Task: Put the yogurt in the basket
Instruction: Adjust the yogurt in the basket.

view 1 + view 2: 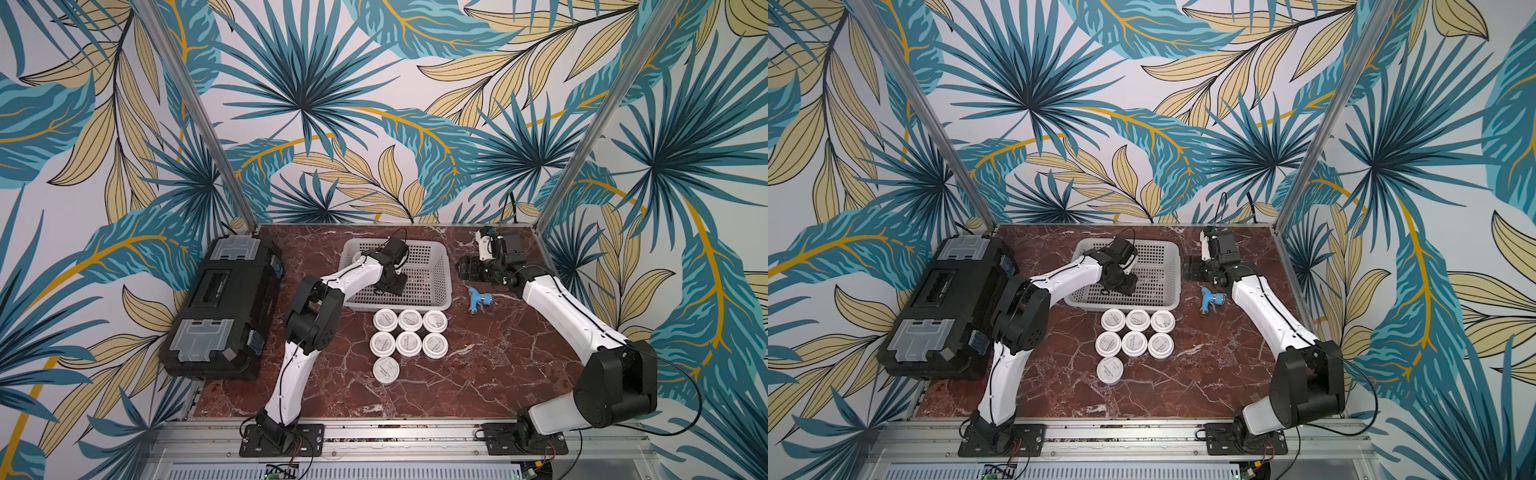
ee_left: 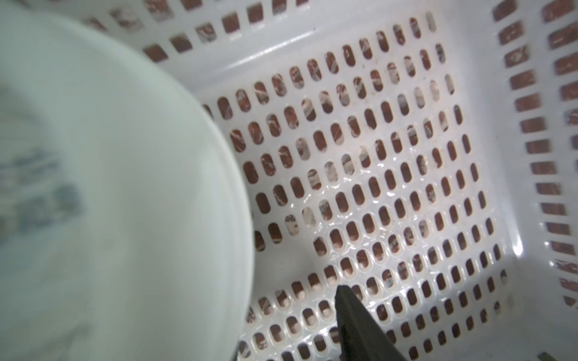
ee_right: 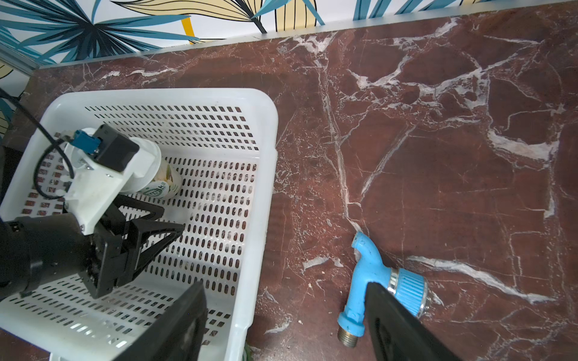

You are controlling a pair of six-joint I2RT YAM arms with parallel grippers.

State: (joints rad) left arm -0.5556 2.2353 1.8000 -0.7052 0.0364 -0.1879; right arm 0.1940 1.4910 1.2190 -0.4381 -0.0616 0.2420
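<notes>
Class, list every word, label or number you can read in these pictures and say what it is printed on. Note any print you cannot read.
"milk": green print on the side of the yogurt jar in the basket; the rest of that label is unreadable.
Grey print on the lids of the seven jars in front of the basket: too small to read.
Print on the lid in the left wrist view: blurred.
Mark on the black toolbox: too small to read.

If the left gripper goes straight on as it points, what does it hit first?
Most likely the basket floor: the left gripper points down into it, fingers open and empty. The yogurt jar sits off to one side, though depth is unclear.
</notes>
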